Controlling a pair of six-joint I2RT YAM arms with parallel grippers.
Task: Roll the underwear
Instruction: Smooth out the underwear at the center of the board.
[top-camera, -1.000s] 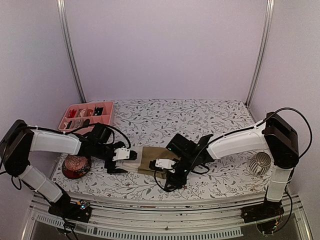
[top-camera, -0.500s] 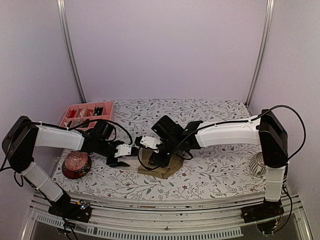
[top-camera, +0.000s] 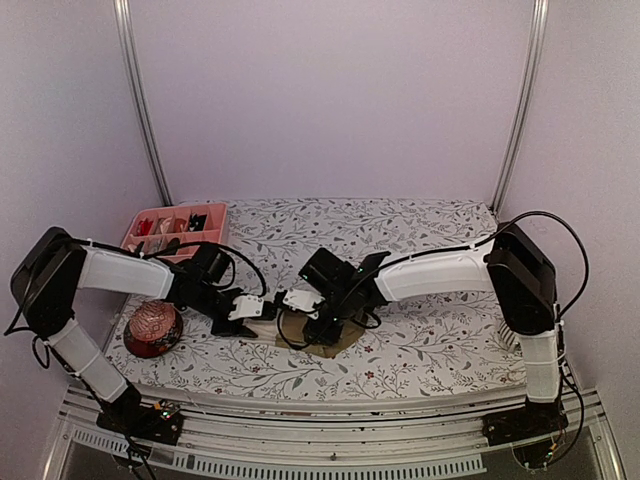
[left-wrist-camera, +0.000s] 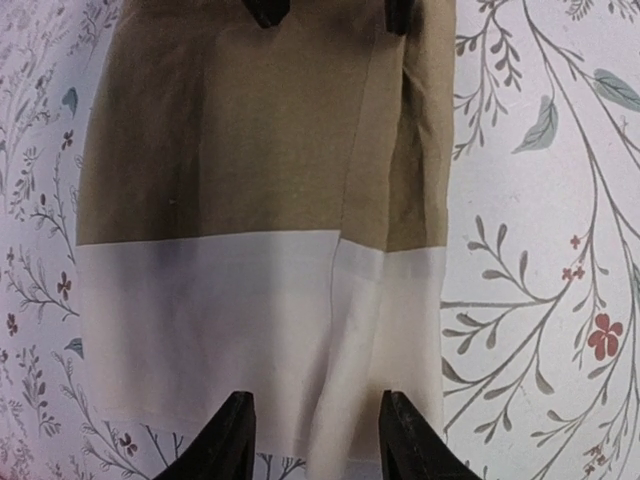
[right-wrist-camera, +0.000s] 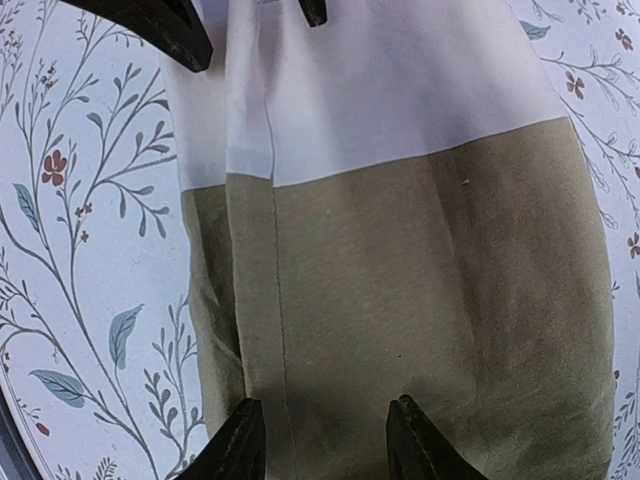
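Flat on floral table (left-wrist-camera: 540, 250): tan-beige folded cloth underwear (left-wrist-camera: 250, 150), pale band (left-wrist-camera: 220, 320). Fingers of left gripper (left-wrist-camera: 315, 415) apart at band edge; of right gripper (right-wrist-camera: 325, 415) apart at tan end. Risk: shallow pinch grabs one layer, roll skews.

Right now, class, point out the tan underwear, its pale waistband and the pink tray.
tan underwear (left-wrist-camera: 240, 130): left wrist view, tan body.
pale waistband (left-wrist-camera: 220, 320): left wrist view, band's middle.
pink tray (top-camera: 180, 208): top view, far rim.

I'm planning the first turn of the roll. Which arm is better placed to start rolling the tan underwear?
Probably left. The left gripper straddles the free edge of the pale band of the underwear, ready to pinch it. Under the right gripper, the tan end runs out of view.
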